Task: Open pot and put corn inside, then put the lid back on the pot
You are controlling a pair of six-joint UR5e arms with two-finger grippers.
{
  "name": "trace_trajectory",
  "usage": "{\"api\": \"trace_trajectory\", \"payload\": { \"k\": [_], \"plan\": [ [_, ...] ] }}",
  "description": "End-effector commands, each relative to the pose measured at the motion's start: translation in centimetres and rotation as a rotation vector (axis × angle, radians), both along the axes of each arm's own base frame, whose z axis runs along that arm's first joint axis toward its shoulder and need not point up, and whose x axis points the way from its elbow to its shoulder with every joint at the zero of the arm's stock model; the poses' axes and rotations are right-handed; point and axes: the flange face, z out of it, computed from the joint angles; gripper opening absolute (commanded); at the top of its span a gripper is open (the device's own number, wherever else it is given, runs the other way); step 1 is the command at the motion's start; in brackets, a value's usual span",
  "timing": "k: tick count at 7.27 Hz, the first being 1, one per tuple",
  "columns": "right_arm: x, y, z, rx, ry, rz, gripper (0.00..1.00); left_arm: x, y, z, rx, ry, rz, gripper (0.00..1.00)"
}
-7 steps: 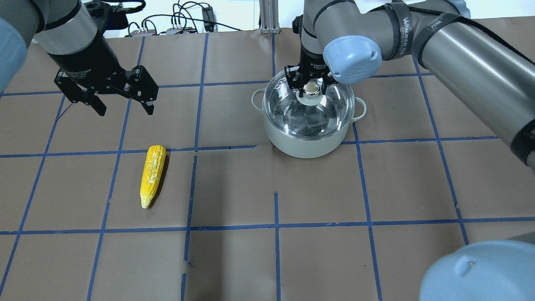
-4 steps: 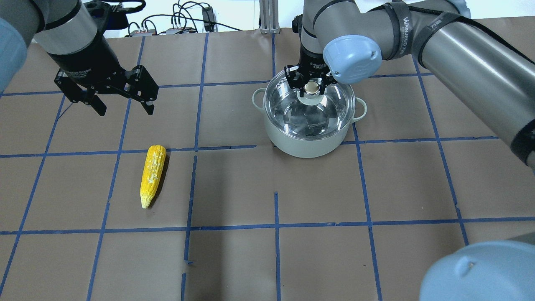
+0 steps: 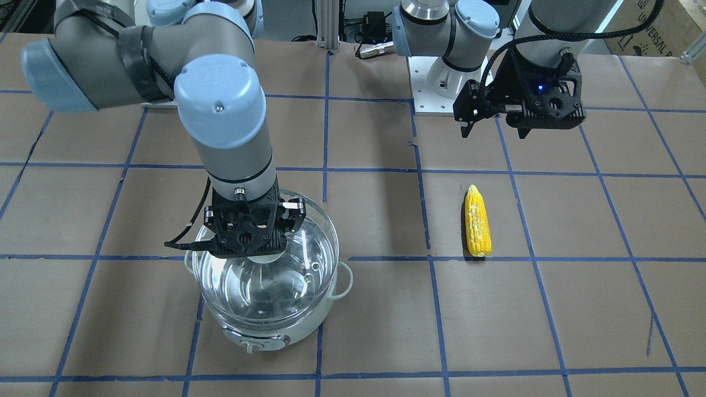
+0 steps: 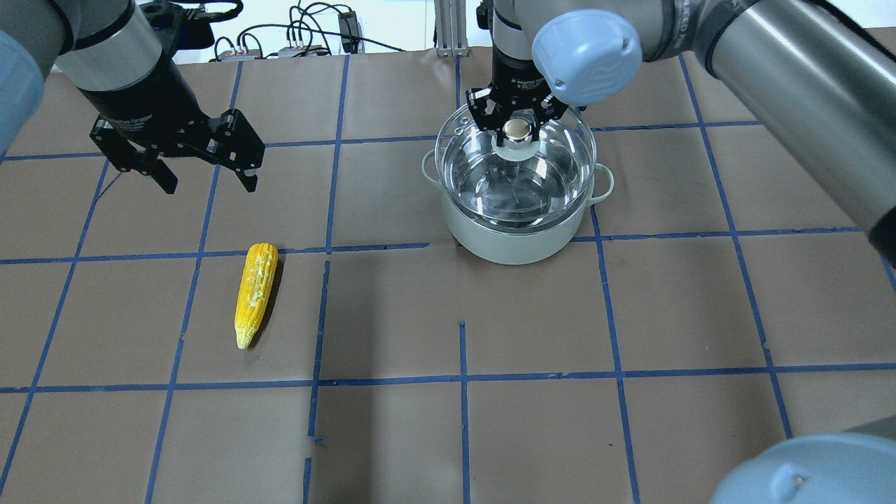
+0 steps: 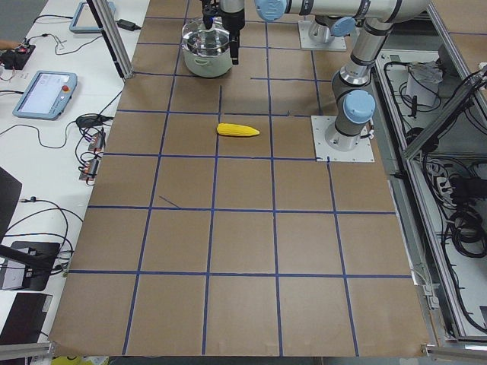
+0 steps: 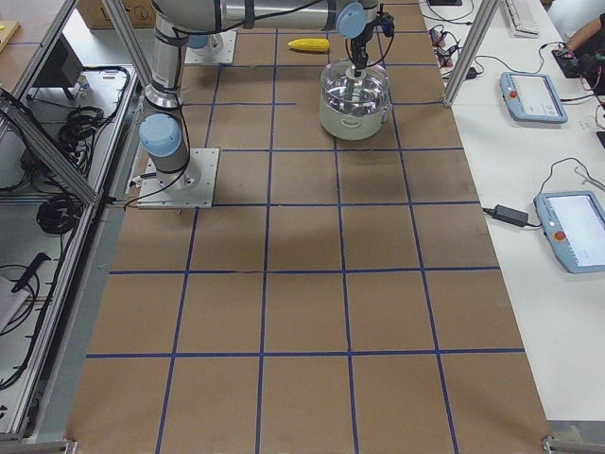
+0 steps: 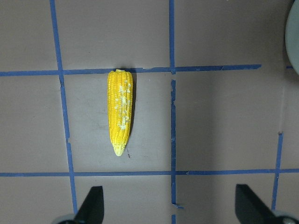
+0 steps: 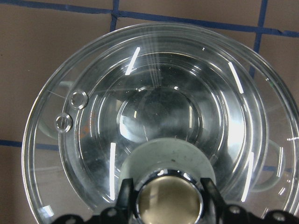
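Note:
The pale mint pot [image 4: 518,241] stands on the table's far half, a little right of centre; it also shows in the front view [image 3: 265,337]. My right gripper [image 4: 516,130] is shut on the knob [image 8: 168,199] of the clear glass lid [image 4: 490,175] and holds the lid a little above the pot's rim. The lid [image 3: 287,281] hangs level over the pot. The yellow corn [image 4: 256,294] lies on the table at the left, pointed end toward me. My left gripper [image 4: 211,186] is open and empty, hovering beyond the corn [image 7: 120,110].
Brown paper with a blue tape grid covers the table [image 4: 462,420]. Cables and boxes [image 4: 308,35] lie beyond the far edge. The pot's edge shows at the right of the left wrist view [image 7: 294,28].
My right gripper has risen with the lid, lifting it off the pot's rim and slightly away from me. The left arm and the corn have not moved.

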Motion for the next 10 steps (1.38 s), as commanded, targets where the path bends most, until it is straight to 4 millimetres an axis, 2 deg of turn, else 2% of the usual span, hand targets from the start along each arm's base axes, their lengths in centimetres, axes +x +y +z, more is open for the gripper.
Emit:
{"api": "trace_trajectory", "payload": {
  "k": [1,2,3,4,5,6,7,8,9,10],
  "plan": [
    [-3.8,1.9,4.8,0.002,0.000,0.015,0.49,0.0,0.1,0.0,0.000,-0.001,-0.002,1.00],
    [-7.3,3.5,6.3,0.017,0.000,0.020,0.48,0.0,0.2,-0.1,0.002,-0.001,-0.005,1.00],
    [-11.0,6.1,6.7,0.033,0.001,0.032,0.48,0.4,0.1,-0.9,0.018,0.002,-0.004,1.00],
    [-14.9,8.0,5.5,0.056,-0.003,-0.015,0.48,0.9,-0.5,-3.2,0.063,0.013,-0.034,1.00],
    [-17.0,10.1,4.7,0.076,-0.006,-0.031,0.48,1.2,-2.3,-6.3,0.063,0.014,-0.060,1.00],
    [-17.0,12.2,4.4,0.075,0.003,-0.028,0.48,2.3,-4.5,-10.0,0.055,0.015,-0.088,1.00],
    [-16.8,13.0,3.8,0.084,-0.002,-0.029,0.48,4.6,-4.9,-13.0,0.102,0.034,-0.099,1.00],
    [-16.9,13.0,4.0,0.079,0.003,-0.026,0.48,7.3,-5.3,-14.9,0.106,0.051,-0.134,1.00],
    [-16.9,12.9,4.3,0.073,0.003,-0.025,0.48,8.0,-5.2,-18.0,0.141,0.063,-0.139,1.00],
    [-17.0,12.9,4.4,0.072,0.003,-0.025,0.48,8.8,-6.1,-20.9,0.092,0.055,-0.157,1.00]
  ]
}}
